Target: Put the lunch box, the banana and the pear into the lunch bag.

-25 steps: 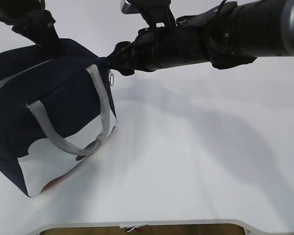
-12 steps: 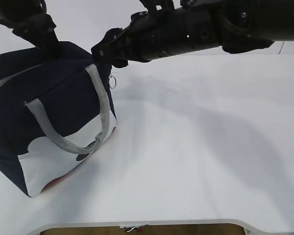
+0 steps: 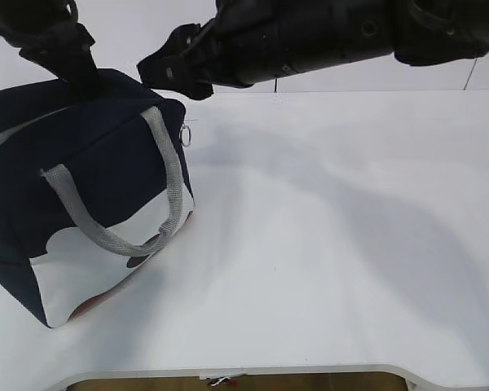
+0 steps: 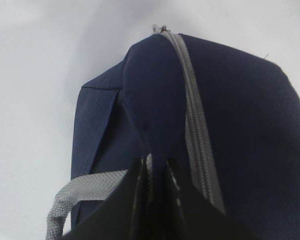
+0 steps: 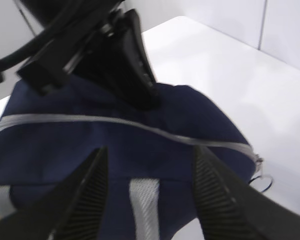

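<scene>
Lunch bag (image 3: 81,187) on white table (image 3: 326,244)

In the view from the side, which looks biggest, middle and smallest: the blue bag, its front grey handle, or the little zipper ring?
1. lunch bag
2. grey handle
3. zipper ring, by far the smallest

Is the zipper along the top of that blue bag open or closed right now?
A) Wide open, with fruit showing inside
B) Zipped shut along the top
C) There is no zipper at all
B: the grey zipper runs closed along the top of the lunch bag, and nothing inside shows.
</scene>
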Controlling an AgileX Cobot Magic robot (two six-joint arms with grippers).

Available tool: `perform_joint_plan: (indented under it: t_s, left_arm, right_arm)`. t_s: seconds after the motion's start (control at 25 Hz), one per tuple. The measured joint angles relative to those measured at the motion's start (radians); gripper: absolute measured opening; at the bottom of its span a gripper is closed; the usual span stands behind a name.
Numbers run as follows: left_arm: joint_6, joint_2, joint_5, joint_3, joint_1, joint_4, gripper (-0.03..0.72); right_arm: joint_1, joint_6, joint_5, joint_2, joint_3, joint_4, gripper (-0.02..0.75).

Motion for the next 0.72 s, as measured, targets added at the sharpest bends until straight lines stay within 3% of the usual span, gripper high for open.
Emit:
perform_joint_plan:
  t_s: [0.72]
  left_arm:
    - [-0.139, -0.064, 0.002, 0.000, 0.000, 0.005, 0.311]
  right_arm:
    - [0.000, -0.029, -0.179, -0.172, 0.197, 0.000, 0.438]
